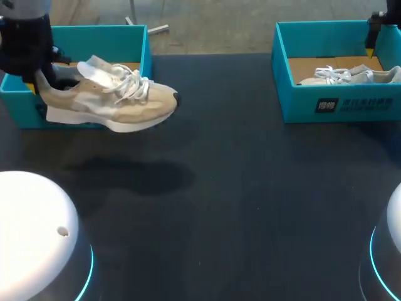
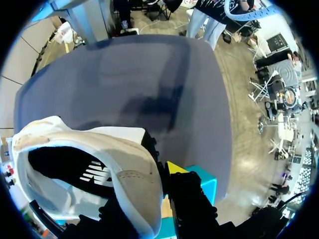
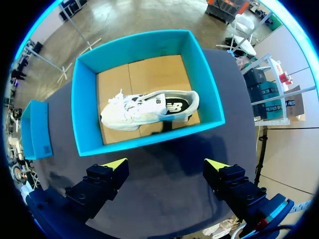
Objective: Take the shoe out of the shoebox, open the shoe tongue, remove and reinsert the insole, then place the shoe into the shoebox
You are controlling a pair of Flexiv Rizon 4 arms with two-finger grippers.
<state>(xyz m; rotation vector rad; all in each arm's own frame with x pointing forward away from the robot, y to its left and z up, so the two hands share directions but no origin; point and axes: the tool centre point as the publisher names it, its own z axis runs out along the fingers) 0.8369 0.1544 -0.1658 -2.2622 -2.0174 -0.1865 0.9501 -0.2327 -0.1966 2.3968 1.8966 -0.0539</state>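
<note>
Left gripper [image 2: 152,186]: clamped on the heel collar of the beige sneaker [image 1: 119,103], one yellow tip outside the heel wall.
Beige sneaker: held in the air just in front of the left shoebox [image 1: 106,37], its heel over that box's front wall and its toe pointing away from the box across the dark table [image 1: 238,188]; a shadow lies on the table beneath it.
Right gripper [image 3: 165,164]: fingers spread wide, nothing between them, well apart from the left shoebox.
Right shoebox [image 1: 338,103]: teal, at the far right of the table, well apart from the left shoebox; a pale sneaker [image 3: 149,109] sits inside it on a cardboard floor.
Writing: dark print beside a small dark panel on the right shoebox's front wall; a white logo on each shoe's dark insole.
Head view only: the beige sneaker's white laces and raised tongue.
Left wrist view only: the logo inside the beige sneaker.
</note>
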